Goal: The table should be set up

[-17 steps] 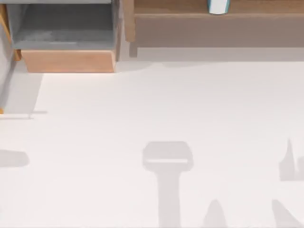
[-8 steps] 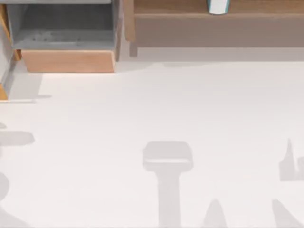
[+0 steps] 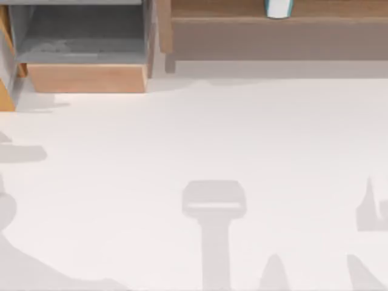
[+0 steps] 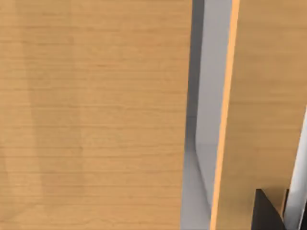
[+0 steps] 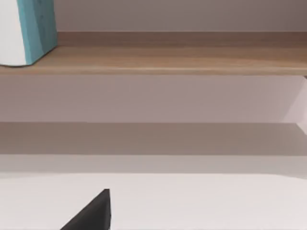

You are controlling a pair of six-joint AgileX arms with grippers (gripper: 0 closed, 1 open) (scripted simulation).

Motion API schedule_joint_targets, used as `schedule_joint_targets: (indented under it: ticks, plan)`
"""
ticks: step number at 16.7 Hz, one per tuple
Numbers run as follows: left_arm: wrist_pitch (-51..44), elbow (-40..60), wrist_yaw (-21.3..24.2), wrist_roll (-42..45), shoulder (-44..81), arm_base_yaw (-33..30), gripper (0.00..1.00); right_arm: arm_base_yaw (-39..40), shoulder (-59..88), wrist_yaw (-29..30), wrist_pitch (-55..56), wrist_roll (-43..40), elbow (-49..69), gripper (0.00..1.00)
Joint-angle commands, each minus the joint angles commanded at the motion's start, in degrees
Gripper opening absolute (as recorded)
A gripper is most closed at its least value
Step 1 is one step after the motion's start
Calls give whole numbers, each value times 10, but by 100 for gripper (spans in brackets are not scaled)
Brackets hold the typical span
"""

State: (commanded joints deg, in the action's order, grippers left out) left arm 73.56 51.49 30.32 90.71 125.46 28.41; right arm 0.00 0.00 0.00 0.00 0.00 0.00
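Observation:
The table (image 3: 200, 133) is a broad white surface, bare apart from grey arm shadows along its near and left edges. At the far left stands a wooden-fronted box (image 3: 88, 77) with a grey inside. A dark corner of my left gripper (image 4: 268, 215) shows close against a wooden panel (image 4: 96, 115) with a narrow grey gap (image 4: 208, 96) beside it. A dark corner of my right gripper (image 5: 93, 214) hangs low over the table (image 5: 201, 201), facing the shelf.
A long light-brown shelf (image 3: 273, 24) runs along the far edge, seen level in the right wrist view (image 5: 168, 64). A white and teal object (image 3: 279, 7) stands on it (image 5: 29, 28). A wooden strip (image 3: 6, 100) sits at the left edge.
The shadows at the table's left edge have slid toward the far side, and a broad new shadow has spread over the near left corner. The right-side shadows have not moved.

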Motion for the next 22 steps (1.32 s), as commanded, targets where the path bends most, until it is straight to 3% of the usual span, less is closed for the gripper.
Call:
schedule_joint_targets:
  ticks: [9, 22]
  plan:
    - [-40, 50, -21, -4, 30, -23, 0, 0, 0, 0, 0, 0, 0, 100]
    - [-120, 203, -57, -7, 98, -59, 0, 0, 0, 0, 0, 0, 0, 100]
